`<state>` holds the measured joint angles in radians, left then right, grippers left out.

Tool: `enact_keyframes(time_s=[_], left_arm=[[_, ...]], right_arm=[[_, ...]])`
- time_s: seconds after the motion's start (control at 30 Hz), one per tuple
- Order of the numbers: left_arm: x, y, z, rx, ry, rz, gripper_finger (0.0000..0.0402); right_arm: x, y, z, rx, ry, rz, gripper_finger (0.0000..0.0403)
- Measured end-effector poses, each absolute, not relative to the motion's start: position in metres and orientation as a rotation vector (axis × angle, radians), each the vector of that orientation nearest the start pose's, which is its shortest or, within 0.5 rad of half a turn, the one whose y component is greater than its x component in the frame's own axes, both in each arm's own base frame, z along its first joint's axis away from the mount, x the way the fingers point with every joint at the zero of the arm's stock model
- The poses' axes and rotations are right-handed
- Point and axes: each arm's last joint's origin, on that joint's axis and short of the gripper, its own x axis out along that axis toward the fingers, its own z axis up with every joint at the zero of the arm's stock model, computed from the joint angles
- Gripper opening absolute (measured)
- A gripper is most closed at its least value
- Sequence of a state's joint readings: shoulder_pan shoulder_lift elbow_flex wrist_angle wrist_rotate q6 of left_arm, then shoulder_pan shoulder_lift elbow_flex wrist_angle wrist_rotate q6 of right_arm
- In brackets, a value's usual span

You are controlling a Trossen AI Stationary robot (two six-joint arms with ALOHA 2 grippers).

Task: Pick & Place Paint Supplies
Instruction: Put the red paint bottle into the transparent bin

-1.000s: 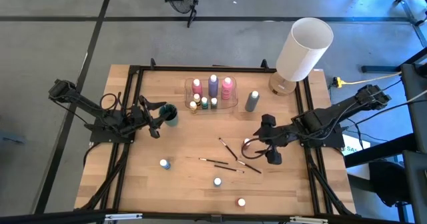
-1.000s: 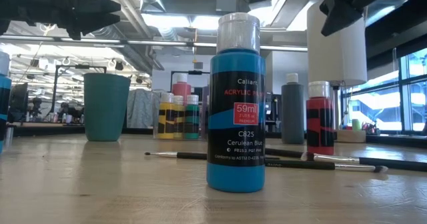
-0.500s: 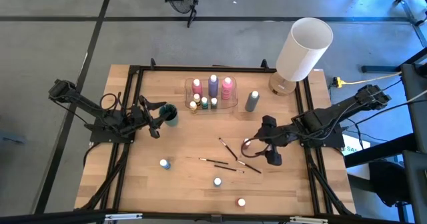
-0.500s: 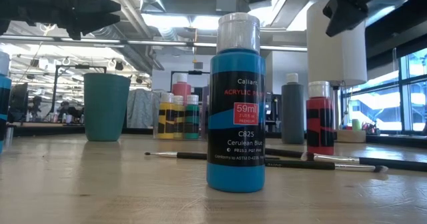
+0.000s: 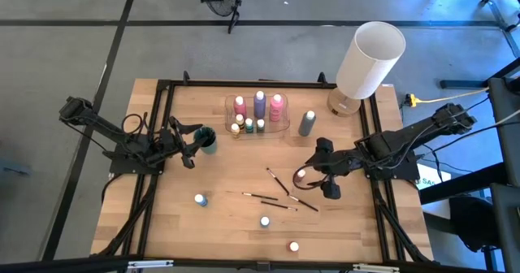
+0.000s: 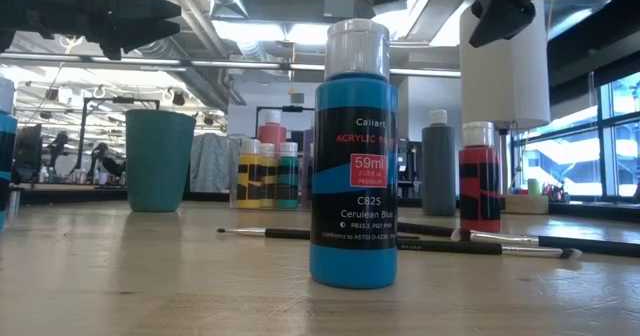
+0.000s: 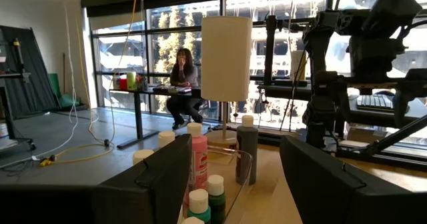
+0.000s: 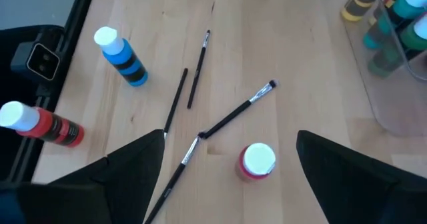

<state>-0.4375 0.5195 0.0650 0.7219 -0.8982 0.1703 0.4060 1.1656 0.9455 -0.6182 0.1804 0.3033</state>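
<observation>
My right gripper hangs above the right half of the table with its fingers spread wide and nothing between them; over the last second it has slid a little left and toward the far side, so the small red bottle with the white cap now sits almost under the gap, as the right wrist view shows it standing upright between my two fingers; I judge that I am lined up for a descent onto it, though I have not touched it yet.

Just left of that bottle lie the paintbrushes, loosely crossed and near enough that a careless drop could nudge one; nearer to me stand a blue bottle, a second blue bottle further left, and another red one at the near edge.

On the far side the clear tray already holds pink, purple, yellow and green bottles; the grey bottle stands just right of it, outside.

My left gripper waits unchanged beside the teal cup, fingers parted and holding nothing.
</observation>
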Motion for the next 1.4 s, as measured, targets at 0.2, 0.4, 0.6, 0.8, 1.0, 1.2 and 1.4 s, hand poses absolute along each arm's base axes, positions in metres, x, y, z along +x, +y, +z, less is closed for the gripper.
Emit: enact_keyframes(time_s=[0.2, 0.4, 0.6, 0.8, 1.0, 1.2, 1.4], left_arm=[[0.118, -0.030, 0.204, 0.000, -0.172, 0.473, 0.0224], [0.118, -0.030, 0.204, 0.000, -0.172, 0.474, 0.0224], [0.118, -0.030, 0.204, 0.000, -0.172, 0.474, 0.0224], [0.118, -0.030, 0.204, 0.000, -0.172, 0.474, 0.0224], [0.118, -0.030, 0.204, 0.000, -0.172, 0.474, 0.0224], [0.118, -0.030, 0.204, 0.000, -0.172, 0.474, 0.0224], [0.118, -0.030, 0.204, 0.000, -0.171, 0.474, 0.0224]], right_arm=[[0.218, 0.083, 0.279, 0.055, 0.833, 0.092, 0.0343], [0.227, 0.080, 0.272, 0.083, 0.860, 0.102, 0.0343], [0.241, 0.083, 0.272, 0.047, 0.889, 0.144, 0.0343], [0.258, 0.088, 0.285, -0.032, 0.990, 0.132, 0.0343], [0.266, 0.085, 0.277, -0.089, 1.204, 0.057, 0.0343], [0.275, 0.078, 0.262, -0.003, 1.301, 0.001, 0.0343], [0.284, 0.073, 0.249, 0.045, 1.363, 0.016, 0.0344]])
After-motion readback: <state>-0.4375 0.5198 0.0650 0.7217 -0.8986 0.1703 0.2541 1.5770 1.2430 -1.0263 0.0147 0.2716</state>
